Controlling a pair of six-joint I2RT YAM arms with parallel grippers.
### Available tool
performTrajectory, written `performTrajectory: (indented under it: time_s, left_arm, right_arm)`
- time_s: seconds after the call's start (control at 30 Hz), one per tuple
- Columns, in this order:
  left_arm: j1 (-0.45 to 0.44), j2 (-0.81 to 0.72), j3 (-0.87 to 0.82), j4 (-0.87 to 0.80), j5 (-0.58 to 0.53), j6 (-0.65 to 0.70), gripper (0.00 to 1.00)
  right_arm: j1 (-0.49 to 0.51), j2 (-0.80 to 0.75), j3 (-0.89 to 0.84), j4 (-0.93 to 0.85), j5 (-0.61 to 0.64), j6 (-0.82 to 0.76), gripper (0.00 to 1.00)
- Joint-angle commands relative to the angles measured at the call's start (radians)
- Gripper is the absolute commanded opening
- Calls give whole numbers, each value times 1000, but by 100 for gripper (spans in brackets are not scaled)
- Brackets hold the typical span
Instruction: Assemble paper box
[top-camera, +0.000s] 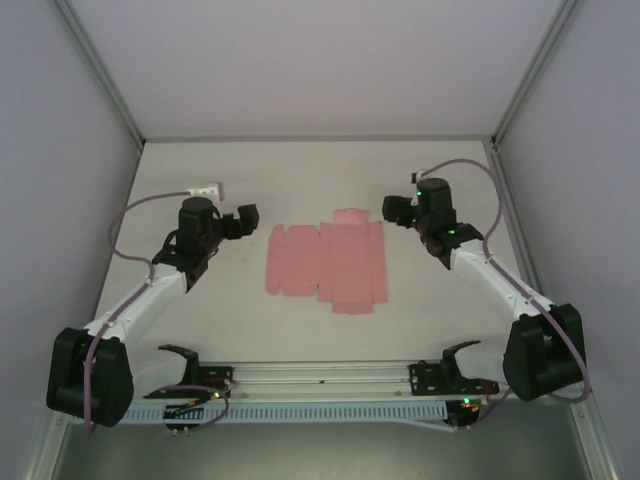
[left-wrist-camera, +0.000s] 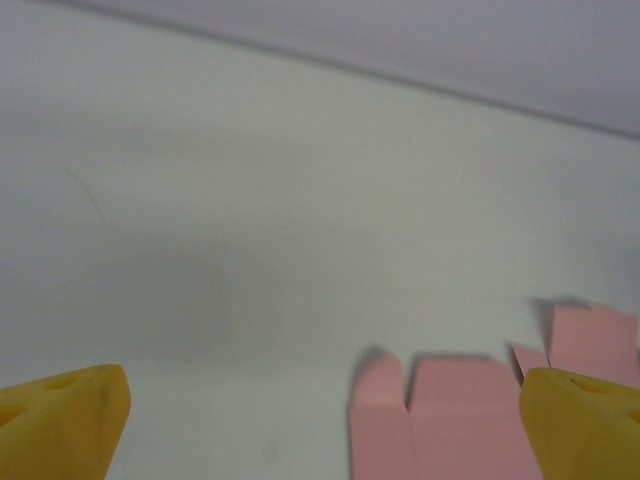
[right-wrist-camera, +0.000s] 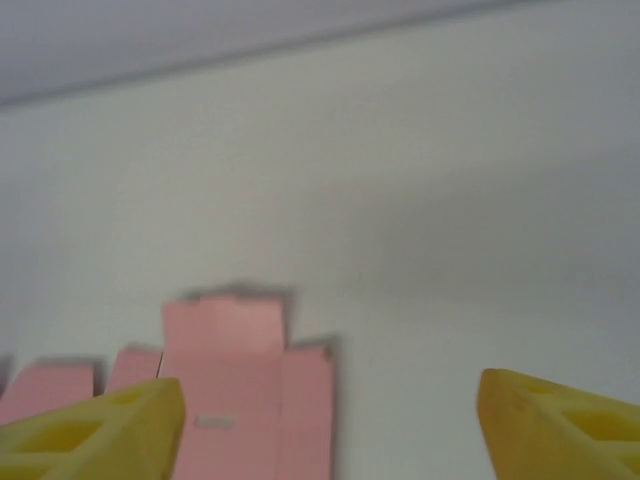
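STEP: approach, paper box unfolded flat on worktop | left claw, right claw: wide apart, empty | NEXT (judged): lower onto side flaps, begin folding

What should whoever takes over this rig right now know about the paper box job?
Left gripper: open, empty, left of the sheet and not touching it.
Right gripper: open, empty, near the sheet's far right corner, also clear of it.
Paper box: a flat pink die-cut sheet, lying unfolded on the table between the two grippers.
Done: no fold made, as far as the views show.
Left: grasp the sheet, fold panels and flaps, close the box.
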Motion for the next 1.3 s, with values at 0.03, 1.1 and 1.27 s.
performTrajectory:
  time_s: [0.03, 1.1, 1.27]
  left_arm:
    - [-23, 60, 39, -177, 61, -85, 100]
    - [-64, 431, 12, 29, 423, -122, 100]
    - [-95, 480, 33, 13, 436, -106, 100]
  right_arm:
    - [103, 89, -15, -115, -117, 135, 66]
    - [48, 442, -212, 70, -128, 244, 25]
    - [49, 439, -221, 77, -141, 236, 25]
